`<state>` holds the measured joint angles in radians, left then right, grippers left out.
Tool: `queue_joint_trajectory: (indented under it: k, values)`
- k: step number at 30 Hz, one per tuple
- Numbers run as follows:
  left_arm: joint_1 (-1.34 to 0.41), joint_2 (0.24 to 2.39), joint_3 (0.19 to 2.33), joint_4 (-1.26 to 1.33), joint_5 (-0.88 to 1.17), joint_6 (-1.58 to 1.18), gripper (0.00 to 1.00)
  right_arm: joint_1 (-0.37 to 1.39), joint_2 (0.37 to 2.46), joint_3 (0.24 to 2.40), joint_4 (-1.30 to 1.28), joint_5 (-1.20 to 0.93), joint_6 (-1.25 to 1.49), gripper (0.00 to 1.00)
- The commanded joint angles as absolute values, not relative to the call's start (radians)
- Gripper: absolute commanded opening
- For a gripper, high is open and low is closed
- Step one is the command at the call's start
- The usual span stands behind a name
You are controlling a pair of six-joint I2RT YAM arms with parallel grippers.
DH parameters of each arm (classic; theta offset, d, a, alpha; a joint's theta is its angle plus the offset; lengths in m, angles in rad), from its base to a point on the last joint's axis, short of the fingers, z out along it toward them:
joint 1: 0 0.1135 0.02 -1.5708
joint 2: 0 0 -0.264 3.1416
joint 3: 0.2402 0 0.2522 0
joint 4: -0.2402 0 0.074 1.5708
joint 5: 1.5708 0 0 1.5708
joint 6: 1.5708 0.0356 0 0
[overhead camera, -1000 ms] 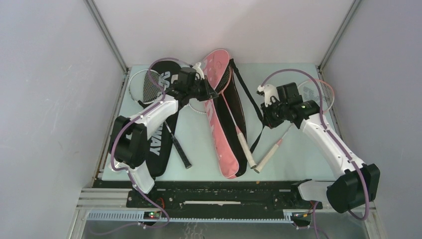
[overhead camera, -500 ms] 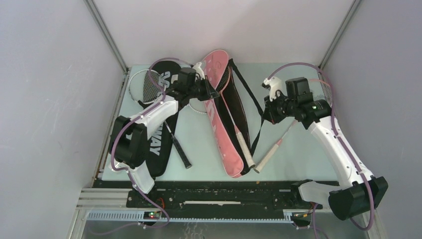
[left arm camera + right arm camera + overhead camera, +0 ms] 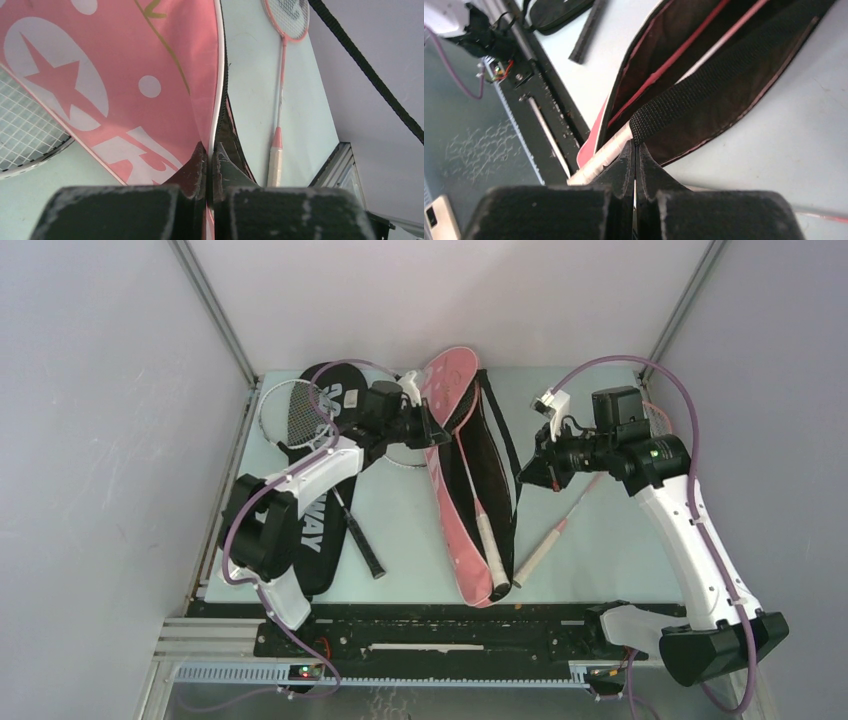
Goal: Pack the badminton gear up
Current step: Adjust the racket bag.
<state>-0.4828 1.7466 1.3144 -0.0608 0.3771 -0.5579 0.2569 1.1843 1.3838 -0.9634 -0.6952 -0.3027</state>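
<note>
The pink "SPORT" cover lay open mid-table, running near to far, with a white-handled racket inside it. The left gripper was clamped on its piped edge towards the far end. The right gripper had the black strap pinched (jaws all but meeting). Just right lay the pink racket, and at the left the black "CROSSWAY" cover.

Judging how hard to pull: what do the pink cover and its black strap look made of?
The pink cover looks like thin matte synthetic cloth: printed white star and letters, white piped edge. The black strap looks like coarse matte webbing, likely nylon: its ribbed weave shows. Exact fibres are unclear.
</note>
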Motion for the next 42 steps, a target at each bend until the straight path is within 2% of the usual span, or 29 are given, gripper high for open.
queue_joint_trajectory:
  k: [1, 9, 18, 25, 37, 42]
  values:
    - [-0.483, 1.68, 1.28, -0.012, 0.396, -0.563, 0.0, 0.264, 1.167, 1.443, -1.06, -0.865, -0.411, 0.0]
    - [-0.477, 1.673, 1.278, -0.004, 0.426, -0.62, 0.0, 0.27, 1.174, 1.451, -1.165, -1.044, -0.495, 0.0]
    - [-0.469, 1.672, 1.259, 0.037, 0.448, -0.623, 0.0, 0.234, 1.209, 1.466, -1.108, -1.145, -0.454, 0.0]
    - [-0.435, 1.66, 1.24, 0.054, 0.451, -0.673, 0.0, 0.173, 1.241, 1.39, -1.101, -1.057, -0.527, 0.0]
    - [-0.387, 1.654, 1.221, 0.087, 0.485, -0.748, 0.0, 0.056, 1.228, 1.281, -1.057, -0.717, -0.543, 0.0]
    - [-0.389, 1.658, 1.227, 0.08, 0.493, -0.714, 0.0, 0.045, 1.189, 1.283, -1.012, -0.715, -0.49, 0.0]
